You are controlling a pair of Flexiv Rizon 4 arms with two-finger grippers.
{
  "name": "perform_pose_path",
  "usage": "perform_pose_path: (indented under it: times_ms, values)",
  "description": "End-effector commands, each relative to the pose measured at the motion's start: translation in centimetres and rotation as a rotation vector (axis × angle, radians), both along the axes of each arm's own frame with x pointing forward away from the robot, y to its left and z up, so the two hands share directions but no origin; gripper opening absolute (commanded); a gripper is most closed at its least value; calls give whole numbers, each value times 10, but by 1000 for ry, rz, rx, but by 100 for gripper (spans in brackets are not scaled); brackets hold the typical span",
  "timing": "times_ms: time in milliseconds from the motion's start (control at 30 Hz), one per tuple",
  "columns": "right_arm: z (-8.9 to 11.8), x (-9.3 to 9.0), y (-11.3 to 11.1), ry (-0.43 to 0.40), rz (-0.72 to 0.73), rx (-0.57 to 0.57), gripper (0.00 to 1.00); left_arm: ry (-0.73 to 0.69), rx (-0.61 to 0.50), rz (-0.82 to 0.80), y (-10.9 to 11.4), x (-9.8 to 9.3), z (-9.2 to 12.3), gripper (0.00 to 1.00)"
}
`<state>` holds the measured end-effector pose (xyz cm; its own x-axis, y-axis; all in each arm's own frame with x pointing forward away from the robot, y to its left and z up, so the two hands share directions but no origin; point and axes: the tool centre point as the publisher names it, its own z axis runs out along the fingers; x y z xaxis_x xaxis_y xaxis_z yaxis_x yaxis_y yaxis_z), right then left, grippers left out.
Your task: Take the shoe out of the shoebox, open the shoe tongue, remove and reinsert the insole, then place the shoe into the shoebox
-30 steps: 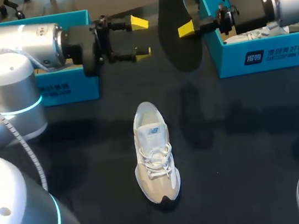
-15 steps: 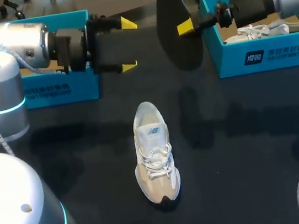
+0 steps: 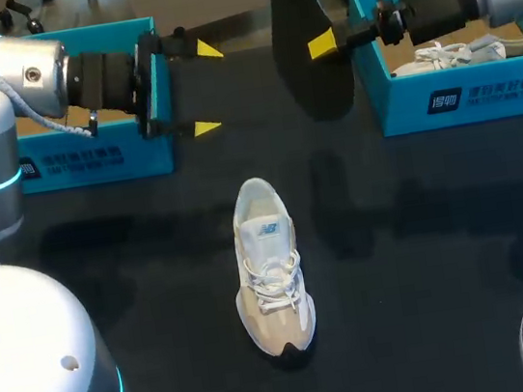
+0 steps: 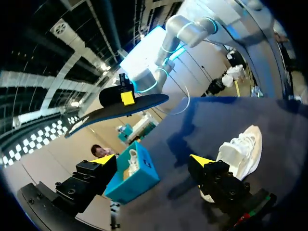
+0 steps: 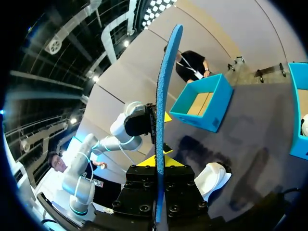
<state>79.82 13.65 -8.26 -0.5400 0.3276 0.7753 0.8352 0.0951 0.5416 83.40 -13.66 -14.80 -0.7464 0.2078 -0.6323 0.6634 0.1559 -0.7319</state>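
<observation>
While the right tool (image 3: 322,44) clamps the black insole (image 3: 316,86) upright above the counter (image 3: 427,260) beside the right shoebox (image 3: 452,96), the left tool (image 3: 205,88) hangs released and empty by the left shoebox (image 3: 91,161). The shoe (image 3: 271,263) lies mid-counter.

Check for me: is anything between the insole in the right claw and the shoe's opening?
Nothing visible does. The right claw holds the insole in the air; the shoe stands alone on the table below. The open left claw is off to one side.

Illegible dark print (image 3: 472,96) on shoebox (image 3: 400,103) front
</observation>
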Motion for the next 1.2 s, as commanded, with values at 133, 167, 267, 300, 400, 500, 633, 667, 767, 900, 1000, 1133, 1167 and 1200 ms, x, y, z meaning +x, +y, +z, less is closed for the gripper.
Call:
perform_pose_path:
  times_ms: [133, 167, 267, 300, 400, 500, 633, 667, 767, 900, 1000, 1133, 1167, 1200]
  values:
    - [-10, 5, -2, -160, 14, 5, 0, 372, 81, 14, 6, -12, -6, 100]
    - [-12, 6, -2, -199, 17, 11, 0, 398, 78, 24, 6, -13, -7, 100]
    - [-15, 10, -2, -325, 37, 30, 0, 484, 56, 56, 6, -15, -8, 100]
    - [-16, 12, -1, -349, 33, 25, 0, 527, 47, 73, 6, -16, -8, 100]
    - [-21, 15, 2, -407, 45, 35, 0, 618, 27, 124, 8, -19, -9, 100]
    - [-26, 20, 5, -456, 69, 60, 0, 632, 25, 145, 9, -20, -9, 100]
    - [-30, 25, 12, -519, 89, 78, 0, 632, 25, 145, 9, -20, -9, 100]
    - [-32, 26, 13, -539, 101, 90, 0, 632, 25, 145, 9, -20, -9, 100]
    - [-37, 29, 17, -584, 111, 111, 0, 632, 25, 145, 9, -20, -9, 100]
    - [-43, 32, 23, -608, 115, 137, 0, 632, 25, 145, 9, -20, -9, 100]
    - [-49, 33, 30, -612, 117, 154, 0, 632, 25, 145, 9, -20, -9, 100]
    - [-54, 35, 40, -626, 121, 184, 0, 632, 25, 145, 9, -20, -9, 100]
    - [-56, 36, 43, -624, 124, 184, 0, 632, 25, 145, 9, -20, -9, 100]
    - [-57, 36, 45, -625, 128, 189, 0, 632, 25, 145, 9, -20, -9, 100]
